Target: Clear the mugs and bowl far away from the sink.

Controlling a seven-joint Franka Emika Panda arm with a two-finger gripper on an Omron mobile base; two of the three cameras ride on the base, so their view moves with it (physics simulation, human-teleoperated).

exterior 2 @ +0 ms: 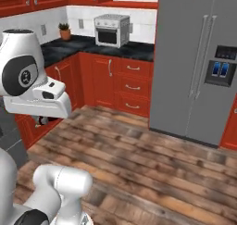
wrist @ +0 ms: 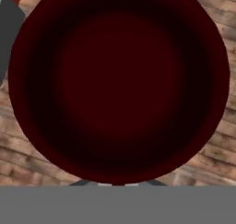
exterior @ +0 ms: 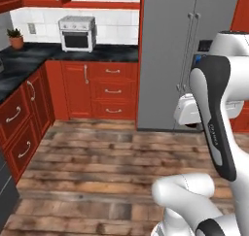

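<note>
Hand view, looking straight down into a round mug (wrist: 119, 85): dark red all over, near black in a broad ring partway down the inner wall, slightly lighter maroon at the centre of the bottom and along the rim. Plain and unmarked, with a smooth circular outline; no handle on the visible edge. Outer wall hidden at this angle.

Position of the mug: hanging in the air above the wooden plank floor (exterior: 97, 152), with planks visible past its rim on the left, right and lower sides. A grey panel and a scrap of red cabinet at the upper left corner of the hand view.

Gripper (wrist: 117, 183): dark tips just showing at the bottom of the hand view, right against the near rim of the mug. Jaws drawn almost together, pinched on that thin rim wall.

Base views: white arm (exterior: 216, 113) raised, its hand (exterior 2: 44, 101) held level over open floor in the middle of the kitchen, well apart from the black counter (exterior: 29, 60).

Surroundings: red cabinets (exterior: 112, 89) with silver handles beneath the counter; a white toaster oven (exterior: 77, 33) on the counter against the tiled wall; a small potted plant (exterior: 15, 37) in the corner to its left; a tall grey refrigerator (exterior: 170, 55) to the right of the cabinets, with a blue-lit dispenser panel in its door in the right base view.
</note>
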